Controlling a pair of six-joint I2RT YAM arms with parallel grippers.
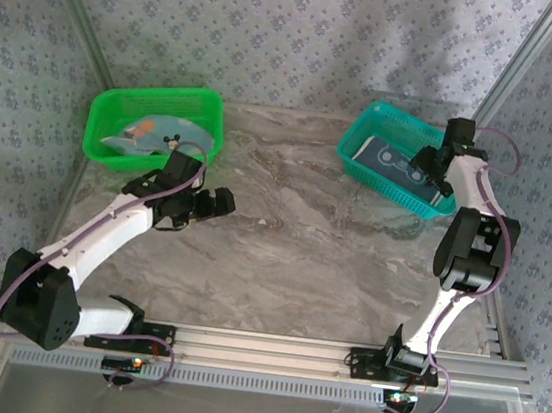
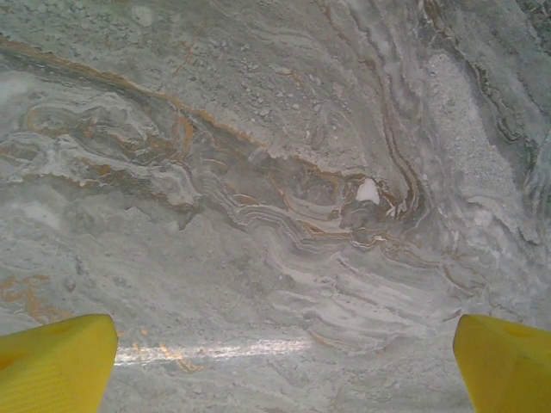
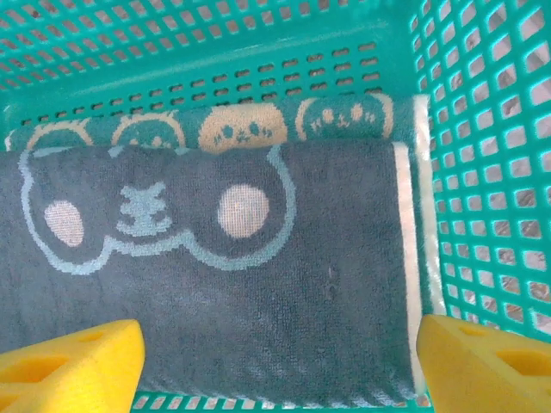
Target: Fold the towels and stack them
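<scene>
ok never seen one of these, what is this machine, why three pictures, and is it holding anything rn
It is a pair of small robot arms bolted at the near edge of a marble-patterned table. The overhead picture comes from a fixed camera above and behind them. The other two come from cameras on each wrist, so the yellow wedges at the bottom are that arm's own fingers. The left gripper hangs open over bare table, holding nothing. The right gripper is over the teal basket, its fingers spread either side of a folded dark towel lying inside, not gripping it. The green basket at the far left holds a crumpled light towel.
</scene>
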